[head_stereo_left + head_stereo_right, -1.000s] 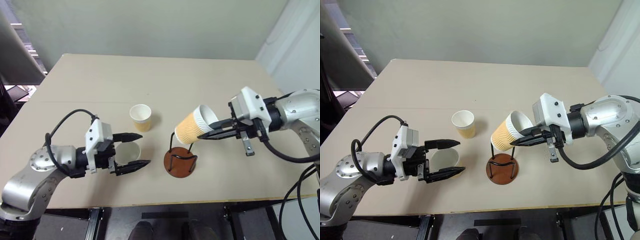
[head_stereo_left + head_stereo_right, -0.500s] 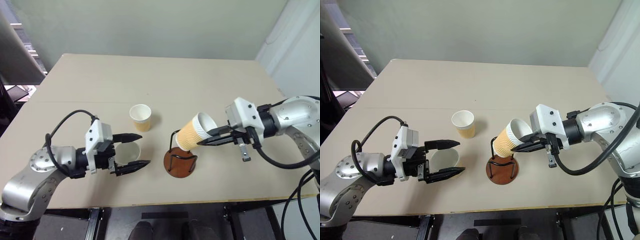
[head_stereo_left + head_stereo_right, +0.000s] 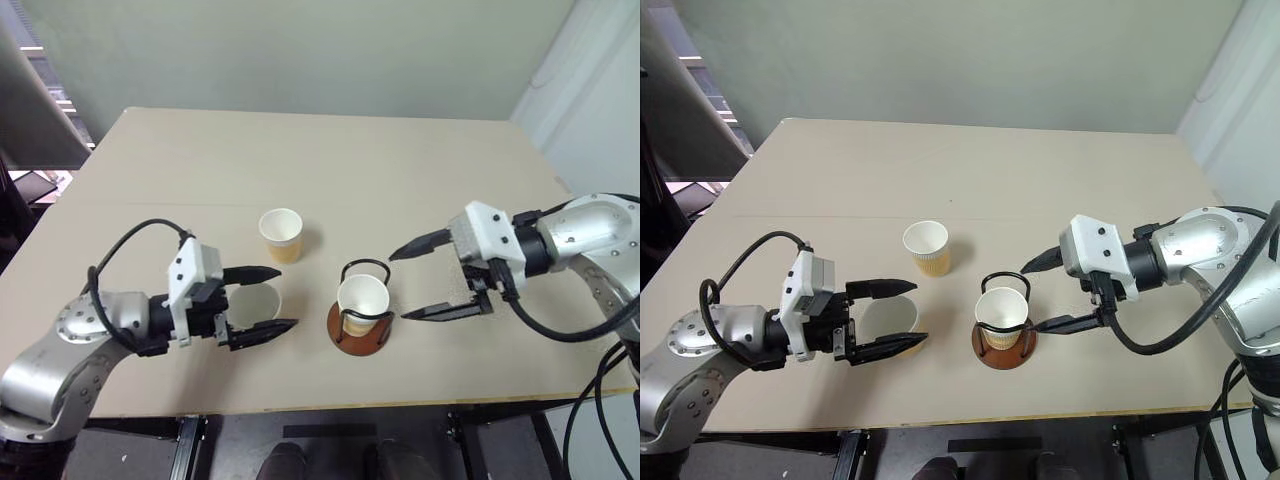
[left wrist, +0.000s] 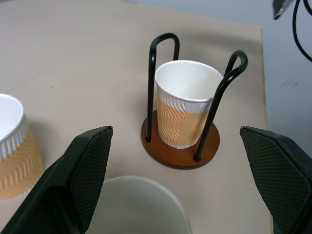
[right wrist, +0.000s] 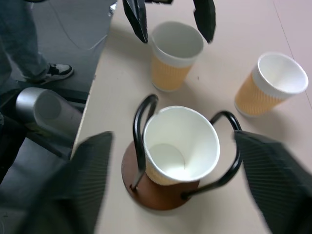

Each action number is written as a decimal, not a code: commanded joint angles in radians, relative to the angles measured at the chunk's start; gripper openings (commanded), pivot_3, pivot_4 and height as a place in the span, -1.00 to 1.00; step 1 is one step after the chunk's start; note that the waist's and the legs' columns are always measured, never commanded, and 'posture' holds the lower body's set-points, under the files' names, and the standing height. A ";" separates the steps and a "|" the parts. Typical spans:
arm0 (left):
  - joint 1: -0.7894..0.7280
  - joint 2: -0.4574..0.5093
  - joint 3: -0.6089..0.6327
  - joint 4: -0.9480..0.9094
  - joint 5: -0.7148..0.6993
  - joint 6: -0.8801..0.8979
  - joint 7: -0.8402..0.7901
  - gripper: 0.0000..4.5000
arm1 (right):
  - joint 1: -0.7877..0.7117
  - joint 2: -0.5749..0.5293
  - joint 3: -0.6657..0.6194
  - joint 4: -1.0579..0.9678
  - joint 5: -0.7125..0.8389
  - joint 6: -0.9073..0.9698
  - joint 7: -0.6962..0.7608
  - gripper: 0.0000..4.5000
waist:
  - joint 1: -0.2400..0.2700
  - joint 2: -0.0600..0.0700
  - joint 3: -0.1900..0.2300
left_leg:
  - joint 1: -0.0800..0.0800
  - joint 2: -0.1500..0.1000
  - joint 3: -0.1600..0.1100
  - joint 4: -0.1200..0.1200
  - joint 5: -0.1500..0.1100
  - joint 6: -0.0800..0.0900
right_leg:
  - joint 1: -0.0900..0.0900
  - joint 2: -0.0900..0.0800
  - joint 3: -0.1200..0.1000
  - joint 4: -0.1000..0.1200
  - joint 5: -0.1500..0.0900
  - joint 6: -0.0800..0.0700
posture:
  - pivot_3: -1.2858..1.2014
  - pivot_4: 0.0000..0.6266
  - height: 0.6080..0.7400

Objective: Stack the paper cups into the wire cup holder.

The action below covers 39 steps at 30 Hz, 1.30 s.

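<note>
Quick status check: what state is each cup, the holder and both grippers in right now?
Cup in holder: upright, seated between the wire loops.
Wire cup holder: upright, one cup inside.
Near cup: upright, between the left gripper's fingers, ungripped.
Far cup: upright, free.
Left gripper: open.
Right gripper: open, empty.

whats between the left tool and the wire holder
Only bare table lies between the open left tool, which brackets a cup, and the wire holder with its cup, seen in the left eye view.
</note>
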 commanded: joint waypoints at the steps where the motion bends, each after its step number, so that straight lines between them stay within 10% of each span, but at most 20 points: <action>1: -0.051 0.048 0.019 0.047 0.059 -0.006 0.013 1.00 | 0.045 -0.018 -0.155 0.044 0.071 0.032 -0.030 0.98 | 0.003 0.000 0.000 | 0.000 0.000 0.000 0.000 0.000 0.000 | 0.000 0.000 0.000 0.000 0.000 0.000 | 0.03 -0.52 1.00; 19: -0.244 0.165 -0.229 0.230 0.307 0.046 -0.036 1.00 | 0.318 -0.063 -0.398 -0.045 0.199 0.085 -0.132 0.98 | 0.000 0.000 0.000 | 0.000 0.000 0.001 -0.001 0.000 0.000 | -0.001 -0.001 0.001 0.000 -0.001 -0.001 | 0.03 -0.52 1.00; 33: -0.275 0.124 -0.217 0.242 0.287 0.019 -0.126 -0.99 | 0.408 -0.043 -0.554 -0.101 0.413 0.095 -0.147 1.00 | 0.000 0.000 0.000 | 0.000 -0.001 0.001 -0.001 0.000 0.000 | -0.001 0.001 0.001 -0.001 -0.001 -0.001 | 0.03 -0.52 1.00; 39: -0.297 0.112 -0.177 0.210 0.207 0.024 -0.194 -0.99 | 0.415 -0.060 -0.605 -0.131 0.521 0.124 -0.159 1.00 | 0.001 0.000 0.000 | 0.000 -0.001 0.001 -0.001 0.000 0.000 | -0.001 0.002 0.001 -0.001 -0.001 -0.001 | 0.03 -0.52 1.00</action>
